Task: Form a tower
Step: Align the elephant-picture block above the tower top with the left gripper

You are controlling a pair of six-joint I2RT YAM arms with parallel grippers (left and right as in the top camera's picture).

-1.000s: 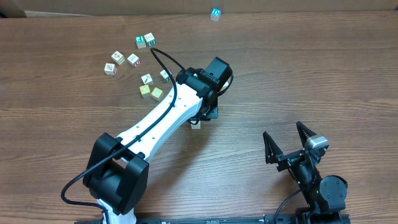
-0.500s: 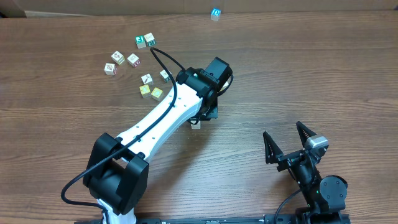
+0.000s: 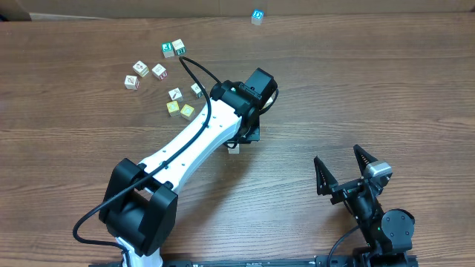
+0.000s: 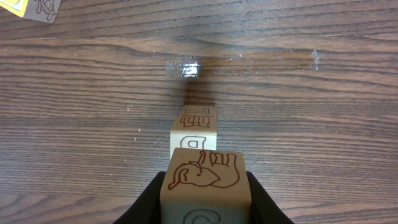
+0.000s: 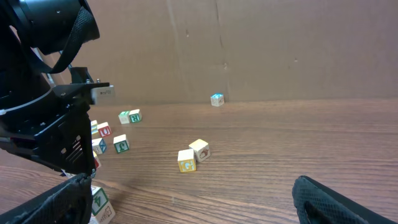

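1. We note the left gripper (image 4: 205, 202) clamped on the elephant cube (image 4: 204, 180). In the wrist view a dark finger (image 4: 144, 208) presses each side of the cube.
2. We see the tower (image 4: 194, 132) straight beyond the held cube, in line with the gripper, with its lettered faces showing. The elephant cube overlaps the tower's near edge. We cannot tell whether the two touch.
3. From overhead, we find the left gripper (image 3: 247, 132) right over the tower (image 3: 234, 147). Only a pale bit of the tower peeks out just beside the wrist.
4. We record the right gripper (image 3: 335, 153) with its jaws spread wide and nothing between them. It is well apart from the left gripper.
5. We count several loose cubes (image 3: 172, 74) scattered to the left of the left gripper, beyond its forearm.
6. We spot a blue cube (image 3: 257, 16) well beyond the left gripper. It also shows far ahead of the right gripper in that wrist's view (image 5: 216, 99).
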